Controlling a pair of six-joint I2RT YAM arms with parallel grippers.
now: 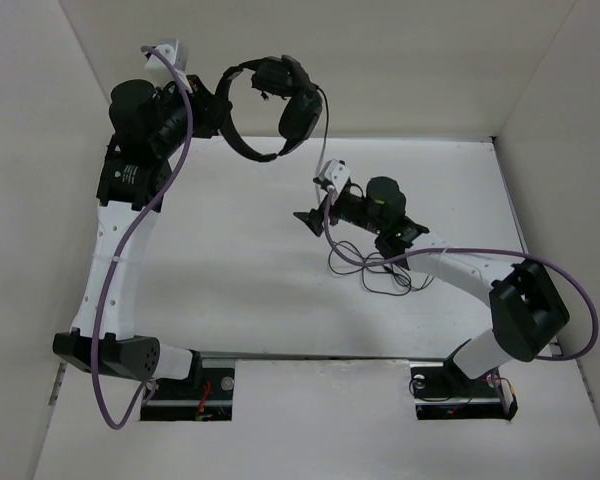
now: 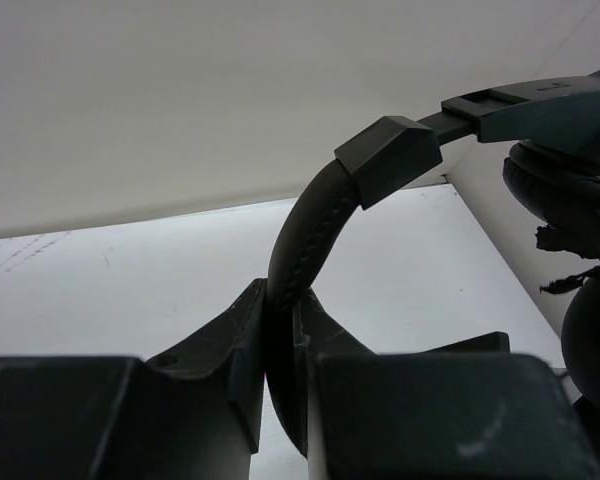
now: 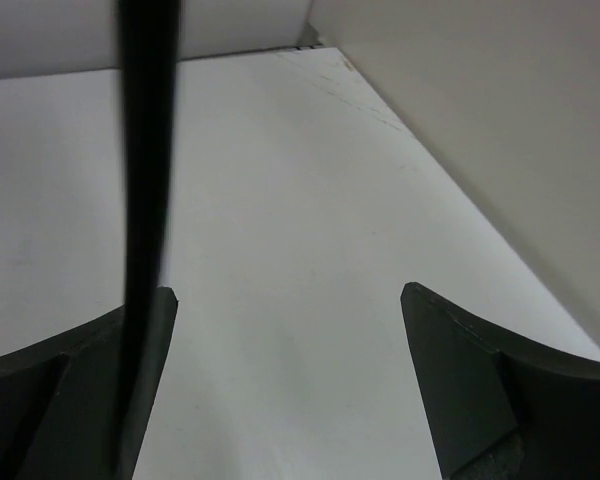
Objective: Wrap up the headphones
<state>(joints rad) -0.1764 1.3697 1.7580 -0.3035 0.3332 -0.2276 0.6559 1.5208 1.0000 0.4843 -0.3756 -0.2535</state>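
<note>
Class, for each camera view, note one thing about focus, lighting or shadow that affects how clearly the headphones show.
Top external: soft even light, faint shadows, the headphones sharp. Left wrist: the headband fairly clear, the left fingers clamping it dark and soft. Right wrist: the cable hangs close to the lens, a blurred black strip.

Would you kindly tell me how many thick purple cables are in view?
2. One purple cable runs along the left arm; the other arcs around the right arm's elbow. None seems hidden.
</note>
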